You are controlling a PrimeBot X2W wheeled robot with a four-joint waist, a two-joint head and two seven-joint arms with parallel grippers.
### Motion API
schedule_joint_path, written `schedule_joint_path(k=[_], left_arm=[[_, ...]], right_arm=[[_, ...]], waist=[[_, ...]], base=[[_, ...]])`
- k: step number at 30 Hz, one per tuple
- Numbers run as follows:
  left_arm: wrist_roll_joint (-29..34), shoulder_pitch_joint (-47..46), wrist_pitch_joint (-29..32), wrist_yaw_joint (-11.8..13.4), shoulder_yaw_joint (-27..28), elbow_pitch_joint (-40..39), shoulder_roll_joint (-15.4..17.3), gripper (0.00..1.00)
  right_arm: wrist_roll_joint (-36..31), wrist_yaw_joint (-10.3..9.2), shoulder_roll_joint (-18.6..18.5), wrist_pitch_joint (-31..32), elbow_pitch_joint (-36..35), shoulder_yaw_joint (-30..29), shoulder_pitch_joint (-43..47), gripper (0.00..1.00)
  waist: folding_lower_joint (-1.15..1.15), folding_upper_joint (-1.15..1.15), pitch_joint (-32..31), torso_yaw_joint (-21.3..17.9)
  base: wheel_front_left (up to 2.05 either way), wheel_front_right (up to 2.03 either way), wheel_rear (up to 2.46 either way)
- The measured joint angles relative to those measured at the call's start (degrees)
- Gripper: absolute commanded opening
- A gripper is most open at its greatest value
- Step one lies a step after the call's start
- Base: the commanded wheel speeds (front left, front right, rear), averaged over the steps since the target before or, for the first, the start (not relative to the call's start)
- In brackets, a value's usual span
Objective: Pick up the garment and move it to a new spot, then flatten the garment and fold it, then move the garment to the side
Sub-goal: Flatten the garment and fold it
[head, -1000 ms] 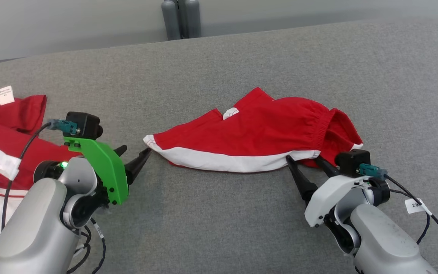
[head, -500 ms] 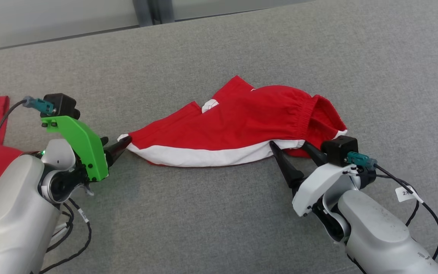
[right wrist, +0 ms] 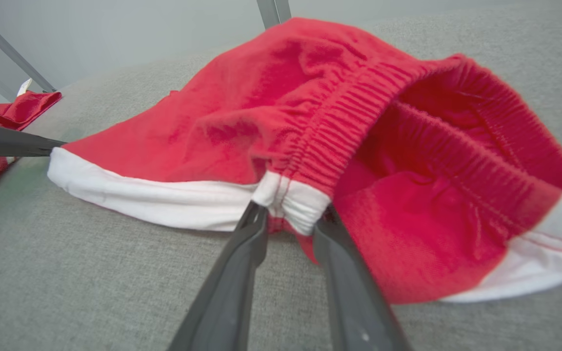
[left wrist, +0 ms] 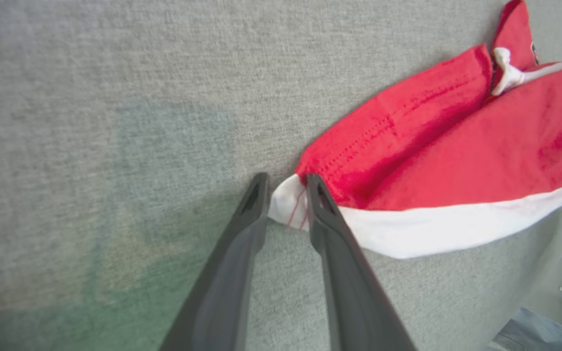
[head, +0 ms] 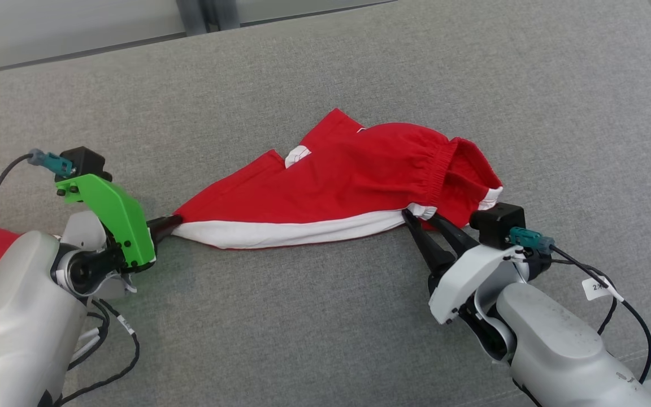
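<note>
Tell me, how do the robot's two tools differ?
The left tool wears a green bracket and is closing on the pointed white hem corner of the red shorts; the right tool wears a white bracket and is closing on the gathered waistband end. Both have two dark fingers closing on the white trim.
</note>
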Motion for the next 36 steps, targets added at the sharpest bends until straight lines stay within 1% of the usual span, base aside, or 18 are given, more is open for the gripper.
schedule_joint_path(k=[1, 3, 4, 6, 7, 8, 9, 10, 11, 16, 21, 23, 27, 30, 34, 36], left_arm=[[-0.42, -0.05, 0.26, 0.0, -0.08, -0.05, -0.05, 0.68], [-1.65, -0.21, 0.93, -0.01, -0.26, -0.2, -0.07, 0.72], [-2.22, -0.21, 1.38, -0.01, -0.44, -0.32, -0.05, 0.7], [-2.92, -0.21, 2.18, -0.01, -0.73, -0.45, 0.01, 0.45], [-3.07, -0.21, 2.42, -0.01, -0.92, -0.52, 0.08, 0.33], [-3.23, -0.21, 2.47, -0.01, -1.05, -0.56, 0.13, 0.1], [-3.46, -0.21, 2.65, -0.01, -1.31, -0.85, 0.16, 0.0], [-3.65, -0.21, 2.12, -0.01, -1.34, -1.3, 0.14, 0.0], [-3.82, -0.23, 1.64, -0.01, -1.34, -1.66, 0.15, 0.0], [-4.65, -0.24, 0.27, -0.01, -2.13, -3.14, 0.49, 0.0], [-5.02, -0.02, -0.91, -0.01, -3.8, -6.24, 1.9, 0.0], [-5.53, 0.68, -1.24, -0.01, -4.42, -8.31, 2.85, 0.0], [-6.27, 2.58, -1.64, -0.01, -5.49, -12.58, 4.94, 0.0], [-6.55, 3.96, -1.65, -0.01, -5.92, -16.77, 7.02, 0.0], [-7.34, 5.84, -1.12, -0.01, -6.35, -22.4, 8.81, 0.0], [-7.26, 5.98, -1.08, 0.0, -6.28, -24.88, 9.77, 0.0]], right_arm=[[0.01, 0.0, -0.03, 0.0, 0.08, 0.01, 0.0, 0.4], [0.02, 0.0, -0.11, -0.07, 0.22, 0.09, 0.0, 0.4], [0.03, 0.0, -0.15, -0.07, 0.32, 0.13, 0.0, 0.39], [0.1, 0.0, -0.16, -0.09, 0.42, 0.2, 0.0, 0.38], [0.11, 0.0, -0.16, -0.19, 0.45, 0.25, 0.0, 0.35], [0.18, 0.0, -0.16, -0.24, 0.46, 0.3, 0.0, 0.3], [0.2, 0.0, -0.16, -0.24, 0.47, 0.37, 0.0, 0.25], [0.3, 0.0, -0.15, -0.24, 0.45, 0.43, 0.0, 0.15], [0.4, 0.0, -0.15, -0.24, 0.44, 0.47, -0.01, 0.0], [0.4, 0.0, -0.67, -0.25, 0.22, 0.47, -0.15, 0.0], [0.74, 0.0, -2.31, -0.23, -0.3, 0.48, 0.75, 0.0], [1.58, 0.0, -3.53, 0.87, -1.85, 0.91, 1.75, 0.0], [4.14, 0.0, -7.05, 4.71, -7.09, 1.96, 3.96, 0.0], [5.94, 0.0, -10.68, 8.27, -12.7, 2.04, 5.39, 0.0], [9.17, 0.0, -15.16, 13.27, -20.78, 1.11, 7.48, 0.0], [10.02, 0.0, -17.16, 15.25, -24.13, -0.31, 7.53, 0.0]], waist=[[0.0, 0.0, -0.1, 0.07], [0.0, 0.0, -0.38, 0.22], [0.0, 0.0, -0.59, 0.33], [0.0, 0.0, -0.89, 0.51], [0.0, 0.0, -0.99, 0.62], [0.0, 0.0, -1.05, 0.69], [0.0, 0.0, -1.1, 0.77], [0.0, 0.0, -1.08, 0.81], [0.0, 0.0, -1.04, 0.83], [0.0, 0.0, -1.23, 1.06], [0.0, 0.0, -3.08, 1.49], [0.0, 0.0, -4.29, 1.7], [0.0, 0.0, -6.73, 2.15], [0.0, 0.0, -8.44, 2.49], [0.0, 0.0, -9.47, 3.23], [0.0, 0.0, -9.18, 3.57]], base=[[0.0, 0.0, 0.0], [0.0, 0.0, 0.0], [0.0, 0.0, 0.0], [0.0, 0.0, 0.0], [0.0, 0.0, 0.0], [0.0, 0.0, 0.0], [0.0, 0.0, 0.0], [0.0, 0.0, 0.0], [0.0, 0.0, 0.0], [0.0, 0.0, 0.0], [0.0, 0.0, 0.0], [0.0, 0.0, 0.0], [0.0, 0.0, 0.0], [0.0, 0.0, 0.0], [0.0, 0.0, 0.0], [0.0, 0.0, 0.0]])
